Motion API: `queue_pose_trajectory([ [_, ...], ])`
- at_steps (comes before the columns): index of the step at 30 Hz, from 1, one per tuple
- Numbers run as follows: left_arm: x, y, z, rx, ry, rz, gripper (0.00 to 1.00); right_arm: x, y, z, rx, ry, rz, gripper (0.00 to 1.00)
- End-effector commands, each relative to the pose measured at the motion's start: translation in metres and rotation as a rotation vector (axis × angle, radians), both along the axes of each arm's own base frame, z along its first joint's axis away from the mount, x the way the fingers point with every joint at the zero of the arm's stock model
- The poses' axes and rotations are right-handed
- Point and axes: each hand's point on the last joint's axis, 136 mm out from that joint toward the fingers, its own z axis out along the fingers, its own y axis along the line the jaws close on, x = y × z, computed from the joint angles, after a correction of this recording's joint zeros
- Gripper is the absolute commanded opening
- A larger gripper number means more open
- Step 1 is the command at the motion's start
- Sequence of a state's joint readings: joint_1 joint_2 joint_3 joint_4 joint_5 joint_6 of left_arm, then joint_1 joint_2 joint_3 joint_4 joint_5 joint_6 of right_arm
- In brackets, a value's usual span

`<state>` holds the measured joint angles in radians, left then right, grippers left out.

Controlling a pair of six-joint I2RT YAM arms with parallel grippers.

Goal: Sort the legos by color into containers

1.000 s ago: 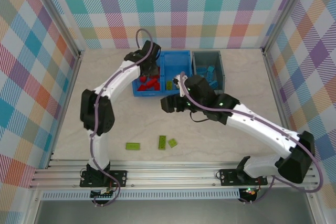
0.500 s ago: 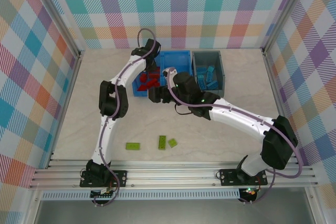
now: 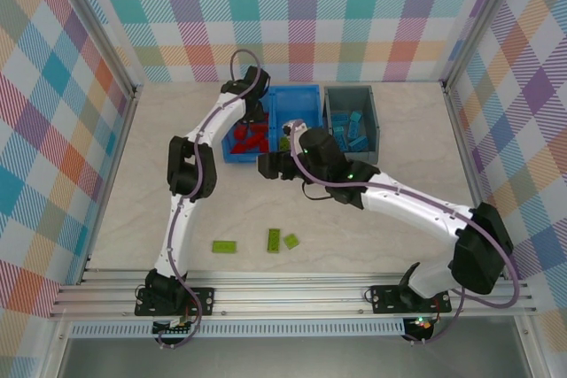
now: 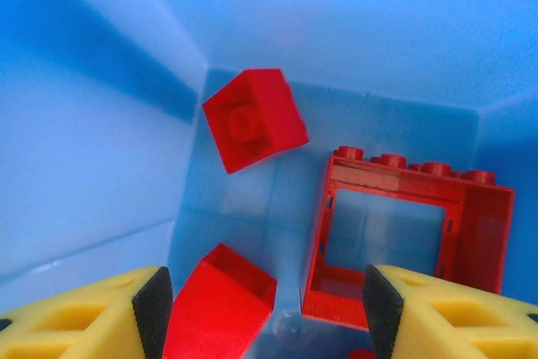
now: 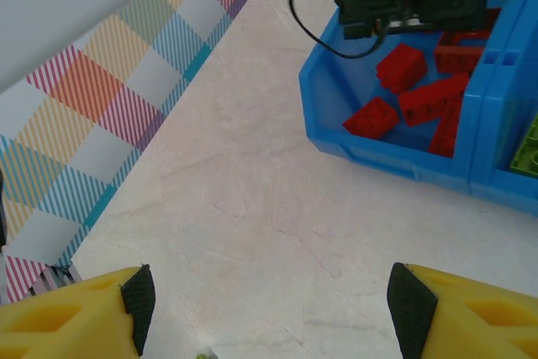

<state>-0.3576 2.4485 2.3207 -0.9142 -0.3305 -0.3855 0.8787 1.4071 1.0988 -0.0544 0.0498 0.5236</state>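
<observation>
left gripper (image 3: 255, 119): mine, pointing down into the left compartment of the blue bin (image 3: 301, 90); jaws spread apart, nothing clamped between them.
below my left fingers (image 4: 153, 307): a tilted red brick (image 4: 220, 304) lies on the bin floor, just beside one pad and apart from the other.
red square brick (image 4: 254, 119): near the far corner of the compartment, turned diagonal to the walls.
red window frame (image 4: 408, 237): open face toward my wrist camera, its row of studs along the edge nearest the far wall.
right gripper (image 3: 270, 165): mine, over the bare table (image 3: 159, 174) just in front of the blue bin, pointing left; jaws wide, holding nothing.
red legos (image 5: 412, 98): all in the left compartment; the longest one lies on a diagonal there.
binned green lego (image 3: 285, 143): in the blue bin's right compartment.
blue legos (image 3: 354, 126): piled in the grey bin (image 3: 350, 88), which stands just beside the blue bin.
left green lego (image 3: 224, 246): on the table near my bases, long axis left to right.
middle green lego (image 3: 275, 238): long axis running near to far.
small green lego (image 3: 291, 241): just beside the middle one, turned diagonal.
</observation>
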Motion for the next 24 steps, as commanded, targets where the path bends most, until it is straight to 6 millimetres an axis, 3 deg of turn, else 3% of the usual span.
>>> queue_pose_trajectory([
  [1, -0.016, -0.006, 0.097, -0.088, -0.15, 0.004, 0.63, -0.008, -0.019, -0.004, -0.033, 0.01, -0.041, 0.75],
  [6, -0.069, -0.009, 0.156, -0.162, -0.235, 0.002, 0.64, -0.027, -0.043, -0.032, -0.122, 0.067, -0.093, 0.73],
  [11, -0.158, -0.021, 0.18, -0.251, -0.235, -0.111, 0.66, -0.052, -0.053, -0.049, -0.206, 0.111, -0.116, 0.73],
  [14, -0.222, -0.027, 0.175, -0.303, -0.189, -0.179, 0.66, -0.066, -0.06, -0.061, -0.267, 0.151, -0.136, 0.72],
  [18, -0.3, -0.021, 0.145, -0.334, -0.08, -0.21, 0.66, -0.095, -0.057, -0.08, -0.367, 0.185, -0.064, 0.72],
  [21, -0.342, -0.017, 0.127, -0.389, -0.032, -0.223, 0.66, -0.122, -0.058, -0.108, -0.502, 0.229, 0.026, 0.72],
  [24, -0.369, -0.017, 0.12, -0.477, -0.022, -0.235, 0.66, -0.145, -0.063, -0.142, -0.603, 0.287, 0.121, 0.71],
])
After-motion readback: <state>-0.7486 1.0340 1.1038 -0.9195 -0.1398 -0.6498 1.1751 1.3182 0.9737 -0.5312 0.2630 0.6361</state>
